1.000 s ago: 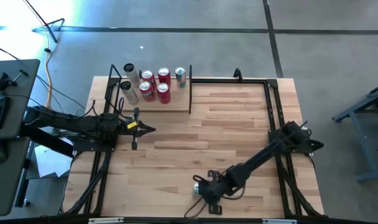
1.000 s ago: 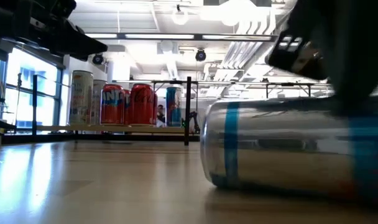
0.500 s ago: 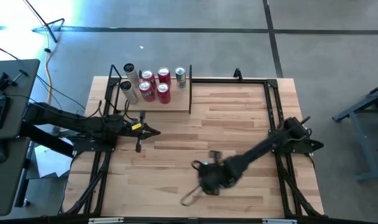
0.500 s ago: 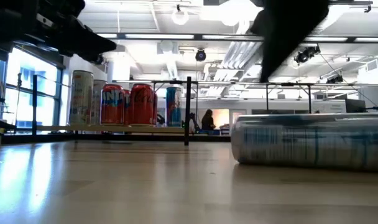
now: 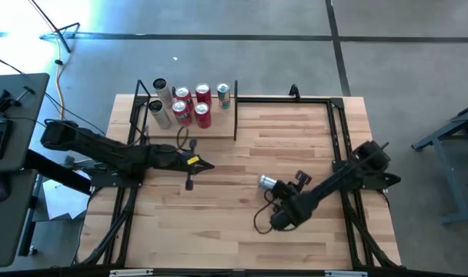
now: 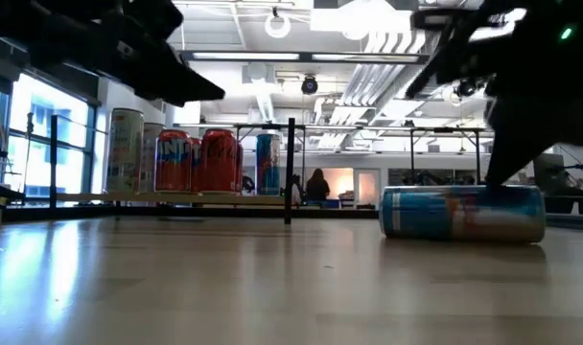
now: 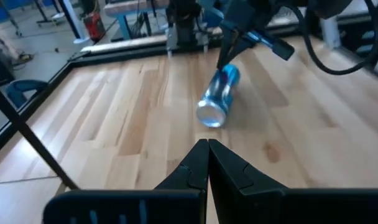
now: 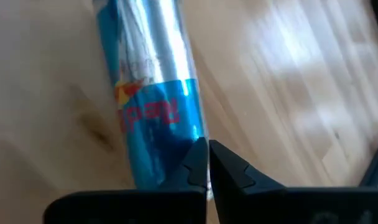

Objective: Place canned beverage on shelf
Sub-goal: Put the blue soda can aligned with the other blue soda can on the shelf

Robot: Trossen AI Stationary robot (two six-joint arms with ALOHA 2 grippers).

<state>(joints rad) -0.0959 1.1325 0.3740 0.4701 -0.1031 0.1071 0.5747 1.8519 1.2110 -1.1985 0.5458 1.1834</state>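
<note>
A slim blue-and-silver can lies on its side on the tabletop right of centre; it also shows in the low view, the left wrist view and the right wrist view. My right gripper is shut at the can's blue end. My left gripper is shut and empty above the table, left of the can, pointing at it. The shelf, a pale board with black rod frames, stands at the far left and carries several upright cans. My right gripper touches the can with its shut fingertips on the upper side of the blue end, the end farthest from my left arm. The fingers slant down from the table's right and lie along the can. The can lies flat on the table.
A black rod frame runs along the table's far and right sides. The shelf's upright rod stands at its right end. Bare tabletop lies between the can and the shelf. People and desks show in the room beyond.
My right gripper has swung from the near edge toward the table's middle and right, turning as it went. The can has gone with it, away from the near edge, and turned about. My left gripper has moved right, toward the can.
</note>
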